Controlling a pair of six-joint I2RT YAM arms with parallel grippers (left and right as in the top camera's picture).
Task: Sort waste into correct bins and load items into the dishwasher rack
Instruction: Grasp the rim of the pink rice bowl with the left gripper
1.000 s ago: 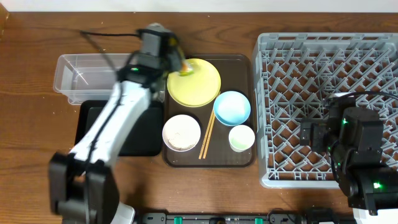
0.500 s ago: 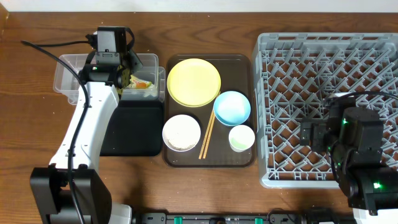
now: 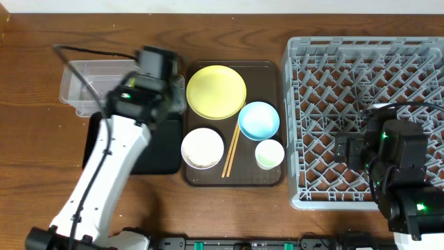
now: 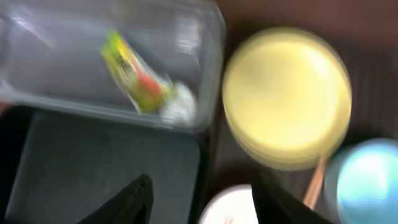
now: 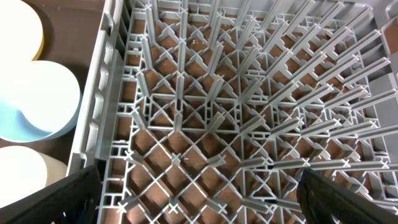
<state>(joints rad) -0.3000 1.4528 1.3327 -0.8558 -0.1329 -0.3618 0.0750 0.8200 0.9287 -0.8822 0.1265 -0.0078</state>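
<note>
The green-yellow wrapper [image 4: 138,79] lies inside the clear tub [image 4: 56,56], next to a small white lump. My left gripper [image 4: 202,200] hangs open and empty above the tub's right end and the black tray [image 4: 106,158]; in the overhead view the left gripper [image 3: 158,104] hides the wrapper. The yellow plate [image 3: 216,92], blue bowl [image 3: 259,119], white bowl [image 3: 202,147], pale cup [image 3: 269,153] and chopsticks [image 3: 231,149] sit on the brown serving tray [image 3: 270,69]. My right gripper [image 5: 205,199] stands wide open and empty over the grey rack [image 5: 236,112].
The clear tub [image 3: 87,87] and black tray [image 3: 163,156] lie left of the serving tray. The rack [image 3: 368,55] fills the right side, with the right gripper [image 3: 347,149] over its middle. A black cable [image 3: 90,52] trails over the tub.
The left gripper carried the wrapper from the plate to the clear tub, opened and dropped it there, then swung back to the right. The right arm has not moved.
</note>
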